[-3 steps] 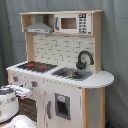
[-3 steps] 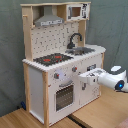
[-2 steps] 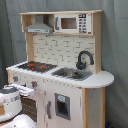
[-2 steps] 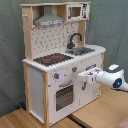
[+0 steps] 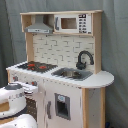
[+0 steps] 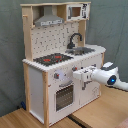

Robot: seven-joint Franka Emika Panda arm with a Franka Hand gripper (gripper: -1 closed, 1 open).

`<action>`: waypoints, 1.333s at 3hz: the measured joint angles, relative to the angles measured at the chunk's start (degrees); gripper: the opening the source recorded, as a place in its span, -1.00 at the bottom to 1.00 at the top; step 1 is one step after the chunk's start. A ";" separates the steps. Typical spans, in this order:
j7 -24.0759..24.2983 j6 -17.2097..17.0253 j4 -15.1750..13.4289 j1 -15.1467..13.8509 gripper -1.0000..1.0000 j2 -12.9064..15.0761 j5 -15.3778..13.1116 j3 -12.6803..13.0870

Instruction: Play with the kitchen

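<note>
The kitchen (image 5: 65, 50) is a tall white and light-wood toy with a black-red hob (image 5: 35, 66), a grey sink (image 5: 70, 74), a black tap (image 5: 84, 59), a hood (image 5: 39, 26) and a microwave (image 5: 72, 23). The second exterior view shows the kitchen (image 6: 35, 85) from the other side, with its oven door (image 6: 64, 95) below the hob (image 6: 52, 59). My gripper (image 6: 76, 75) reaches in from the second exterior view's right. It is level with the knob panel, just above the oven door, close to or touching the front. In the first exterior view the gripper (image 5: 31, 89) is at the lower left.
A grey curtain (image 5: 117, 50) hangs behind the kitchen. The kitchen stands on a light wooden surface (image 6: 30, 117). A white cupboard door with a dark dispenser panel (image 5: 62, 105) sits below the sink. My white arm (image 6: 112, 77) stretches off to the second exterior view's right.
The gripper has moved closer to the kitchen's front, toward the second exterior view's left. The kitchen itself has not changed.
</note>
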 joint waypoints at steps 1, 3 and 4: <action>0.03 2.22 2.96 -4.39 1.00 0.01 0.00 0.19; 2.87 4.99 4.63 -6.71 -1.00 0.01 0.04 0.54; 4.33 5.37 3.36 -6.52 -1.00 0.01 0.04 0.52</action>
